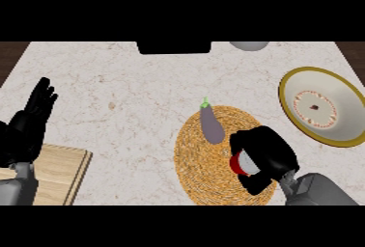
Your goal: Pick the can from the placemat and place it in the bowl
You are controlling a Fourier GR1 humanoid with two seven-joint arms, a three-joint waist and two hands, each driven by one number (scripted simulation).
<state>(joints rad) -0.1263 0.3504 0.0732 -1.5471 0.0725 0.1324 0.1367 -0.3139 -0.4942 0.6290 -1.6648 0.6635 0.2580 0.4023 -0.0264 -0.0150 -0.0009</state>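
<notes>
Head view: the right hand is curling over the can on the woven round placemat, fingers and thumb wrapping it so that only a red-and-white patch of the can is showing at the hand's left side. The can is sitting on the mat's right half, just beside the purple eggplant, which is lying apart from the hand toward the mat's far edge. Judging from this, the grasp step is in hand; whether the can is lifting off the mat I cannot tell. The bowl, cream with a yellow rim, is waiting on the tabletop to the right and farther off, so the next move is calling for a lift and a carry up-right over its rim. The left hand is resting open at the left edge, fingers up, near a wooden board.
</notes>
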